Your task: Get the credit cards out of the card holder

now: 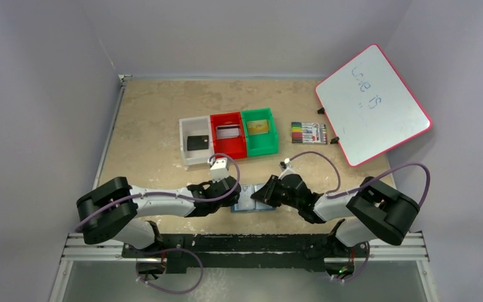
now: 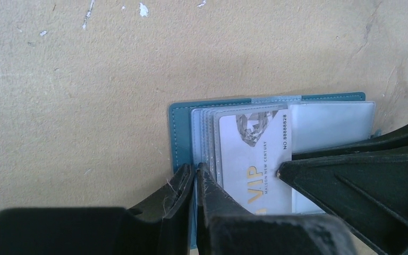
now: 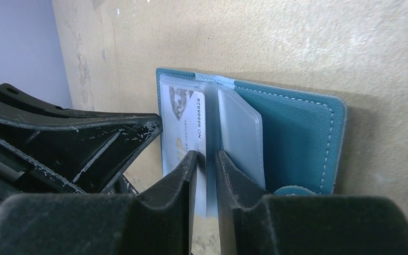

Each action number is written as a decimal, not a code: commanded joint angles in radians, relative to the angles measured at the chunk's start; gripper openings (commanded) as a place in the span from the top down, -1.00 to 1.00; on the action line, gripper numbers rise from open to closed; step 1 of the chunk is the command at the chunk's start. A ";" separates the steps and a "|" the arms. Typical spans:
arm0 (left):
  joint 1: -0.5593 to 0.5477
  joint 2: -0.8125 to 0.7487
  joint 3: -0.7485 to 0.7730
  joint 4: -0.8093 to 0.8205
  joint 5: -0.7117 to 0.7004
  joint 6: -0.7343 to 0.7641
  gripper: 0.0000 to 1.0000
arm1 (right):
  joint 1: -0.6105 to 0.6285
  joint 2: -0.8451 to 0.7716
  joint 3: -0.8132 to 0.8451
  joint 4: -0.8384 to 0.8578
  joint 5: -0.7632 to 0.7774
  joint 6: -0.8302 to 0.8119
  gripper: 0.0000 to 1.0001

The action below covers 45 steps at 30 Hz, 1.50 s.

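Note:
The teal card holder [image 1: 251,202] lies open on the table between my two grippers. In the left wrist view its left cover [image 2: 179,133] and clear pockets show, with a silver-grey VIP credit card [image 2: 252,154] in the top pocket. My left gripper [image 2: 196,169] is shut on the holder's left cover edge. In the right wrist view my right gripper [image 3: 206,155] is closed to a narrow gap over the near edge of the VIP card [image 3: 183,114], beside an empty clear pocket [image 3: 241,133]. The right cover [image 3: 297,138] lies flat.
Three bins stand behind: a white bin [image 1: 185,141] with a black card [image 1: 197,143], a red bin [image 1: 215,135] with a silver card [image 1: 227,131], and a green bin [image 1: 273,135] with a gold card [image 1: 259,126]. A marker pack [image 1: 309,133] and a whiteboard [image 1: 372,111] are at the back right.

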<state>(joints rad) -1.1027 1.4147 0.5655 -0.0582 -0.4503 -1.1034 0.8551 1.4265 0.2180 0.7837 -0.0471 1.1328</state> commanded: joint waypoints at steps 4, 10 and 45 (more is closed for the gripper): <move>-0.029 0.052 0.036 -0.069 -0.014 0.018 0.93 | -0.030 0.004 -0.024 0.124 -0.048 0.028 0.64; -0.031 0.057 0.047 -0.098 -0.033 0.016 0.98 | -0.034 -0.020 -0.034 0.121 -0.045 0.027 0.79; -0.039 -0.005 0.033 0.219 0.085 0.018 0.56 | -0.041 -0.042 -0.057 0.086 -0.054 0.005 1.00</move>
<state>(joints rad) -1.1358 1.3609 0.5747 0.0395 -0.4362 -1.0962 0.8169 1.3949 0.1604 0.8593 -0.1009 1.1454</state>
